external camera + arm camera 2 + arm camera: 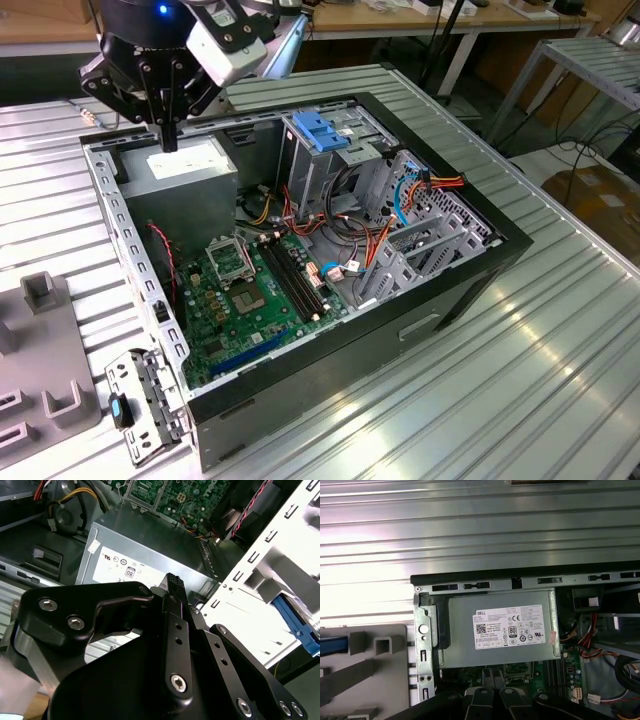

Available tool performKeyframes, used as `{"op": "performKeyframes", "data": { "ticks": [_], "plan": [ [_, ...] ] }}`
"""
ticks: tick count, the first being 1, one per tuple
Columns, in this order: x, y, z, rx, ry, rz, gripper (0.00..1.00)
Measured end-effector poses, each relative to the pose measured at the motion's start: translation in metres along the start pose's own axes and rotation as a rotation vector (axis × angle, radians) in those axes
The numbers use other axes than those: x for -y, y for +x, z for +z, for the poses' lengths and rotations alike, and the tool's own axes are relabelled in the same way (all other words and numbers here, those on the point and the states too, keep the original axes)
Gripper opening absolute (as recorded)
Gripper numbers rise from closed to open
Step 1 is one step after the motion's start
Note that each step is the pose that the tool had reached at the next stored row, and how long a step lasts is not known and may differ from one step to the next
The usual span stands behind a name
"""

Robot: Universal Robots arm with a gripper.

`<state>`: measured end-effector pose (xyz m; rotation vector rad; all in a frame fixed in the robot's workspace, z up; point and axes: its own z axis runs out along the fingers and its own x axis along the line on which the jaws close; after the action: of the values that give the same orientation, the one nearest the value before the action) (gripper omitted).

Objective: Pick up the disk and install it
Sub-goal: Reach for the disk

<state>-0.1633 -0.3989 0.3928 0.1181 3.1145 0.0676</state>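
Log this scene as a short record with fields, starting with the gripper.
gripper: shut, holding nothing, over the power supply
power supply: grey box with a white sticker, in a corner of the case
case: open, lying on the ribbed table
cage: blue-topped, inside the case
motherboard: on the case floor

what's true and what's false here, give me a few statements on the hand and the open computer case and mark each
1. The hand hangs over the grey metal box with a white sticker. True.
2. The hand carries something. False: its fingers are shut with nothing between them.
3. The computer case lies open, its motherboard exposed. True.
4. The cage with the blue plastic top stands on the table outside the case. False: it sits inside the case.
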Motion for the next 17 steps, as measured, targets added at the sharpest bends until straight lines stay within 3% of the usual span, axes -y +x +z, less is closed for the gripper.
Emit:
{"op": "performKeyframes", "data": {
  "ticks": [17],
  "plan": [
    [0.0004,0.005,-0.0001,-0.0002,0.0,0.0,0.11]
  ]
}}
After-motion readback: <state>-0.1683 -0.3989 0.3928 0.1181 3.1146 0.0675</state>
